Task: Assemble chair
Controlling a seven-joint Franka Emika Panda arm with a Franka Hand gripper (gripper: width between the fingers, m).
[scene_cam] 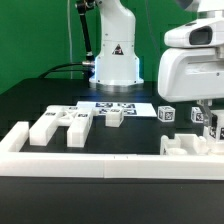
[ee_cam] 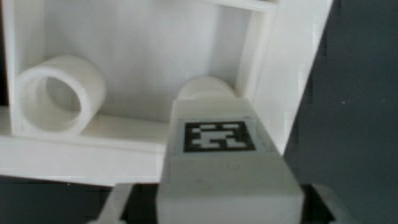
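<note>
Gripper [scene_cam: 206, 120] clamped shut on a tagged block [ee_cam: 217, 150], jaws on its two sides, tag facing the wrist camera. It sits at the exterior view's right, over a recessed chair panel [ee_cam: 160, 60] with a round ring [ee_cam: 63, 95]; can't tell if block and panel touch. Other chair pieces [scene_cam: 50, 127] lie on the black table [scene_cam: 140, 135] at the exterior view's left, a small block [scene_cam: 113, 117] just near of the marker board [scene_cam: 118, 105]. The border rail [scene_cam: 90, 165] runs along the near edge.

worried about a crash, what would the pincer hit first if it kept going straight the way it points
The pincer is shut on a tagged block; pushing on, that would likely press into the table or the recessed part beyond, depth unclear.
</note>
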